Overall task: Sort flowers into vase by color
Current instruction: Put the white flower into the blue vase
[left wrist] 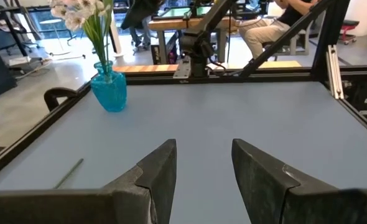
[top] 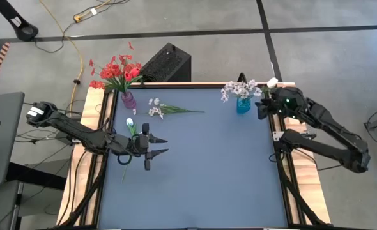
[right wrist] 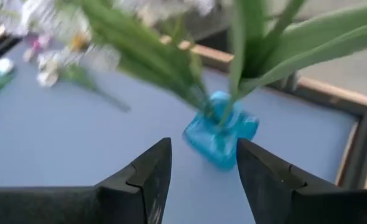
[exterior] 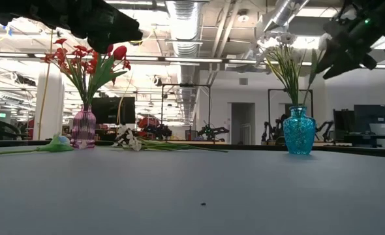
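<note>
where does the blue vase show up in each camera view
High view: blue vase at the table's far edge, toward the right, beside the right gripper.
Low view: right of centre, holding white flowers.
Left wrist view: upper left, across the table.
Right wrist view: centre, just past the open fingers.
Shared landmark: the white flowers in it.

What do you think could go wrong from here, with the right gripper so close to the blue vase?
1. The right gripper, open, sits right beside the white flowers in the blue vase; pulling away could snag the leaves and tip it.
2. The left gripper, open, hovers by the white-tipped stem on the table; a low approach might push the stem aside.
</note>
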Controlling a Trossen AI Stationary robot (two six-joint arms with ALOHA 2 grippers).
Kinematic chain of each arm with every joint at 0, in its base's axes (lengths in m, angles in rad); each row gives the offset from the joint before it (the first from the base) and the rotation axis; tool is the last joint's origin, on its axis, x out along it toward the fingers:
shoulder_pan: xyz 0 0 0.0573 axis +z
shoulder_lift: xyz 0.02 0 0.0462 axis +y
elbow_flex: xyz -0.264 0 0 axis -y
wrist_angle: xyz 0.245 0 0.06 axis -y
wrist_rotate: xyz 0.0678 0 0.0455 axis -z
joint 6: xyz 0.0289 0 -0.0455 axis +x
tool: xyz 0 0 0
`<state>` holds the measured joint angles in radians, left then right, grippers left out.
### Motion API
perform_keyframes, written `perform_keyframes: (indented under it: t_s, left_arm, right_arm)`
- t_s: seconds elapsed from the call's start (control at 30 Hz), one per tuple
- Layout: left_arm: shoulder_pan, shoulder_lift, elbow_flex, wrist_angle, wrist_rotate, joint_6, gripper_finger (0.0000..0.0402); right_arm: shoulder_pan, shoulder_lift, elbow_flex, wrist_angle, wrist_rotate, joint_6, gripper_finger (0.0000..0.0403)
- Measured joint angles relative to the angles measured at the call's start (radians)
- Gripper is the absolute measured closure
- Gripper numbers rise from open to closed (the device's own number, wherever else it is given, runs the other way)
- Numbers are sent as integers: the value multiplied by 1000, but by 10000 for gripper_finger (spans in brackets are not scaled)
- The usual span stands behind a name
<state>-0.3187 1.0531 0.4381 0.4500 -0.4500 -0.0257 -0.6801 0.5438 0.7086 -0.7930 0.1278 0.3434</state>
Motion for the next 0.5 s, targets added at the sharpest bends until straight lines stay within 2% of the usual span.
perform_keyframes:
  t_s: [0.2, 0.37, 0.5]
  left_arm:
    - [0, 0, 0, -46, 3, -45, 256]
    - [0, 0, 1, -179, 93, -147, 256]
    - [-2, 0, 1, -308, 114, -267, 256]
  right_arm:
    - [0, 90, 100, -155, -104, 7, 196]
    - [8, 119, 166, -249, -206, 8, 196]
    - [70, 112, 180, -251, -267, 30, 196]
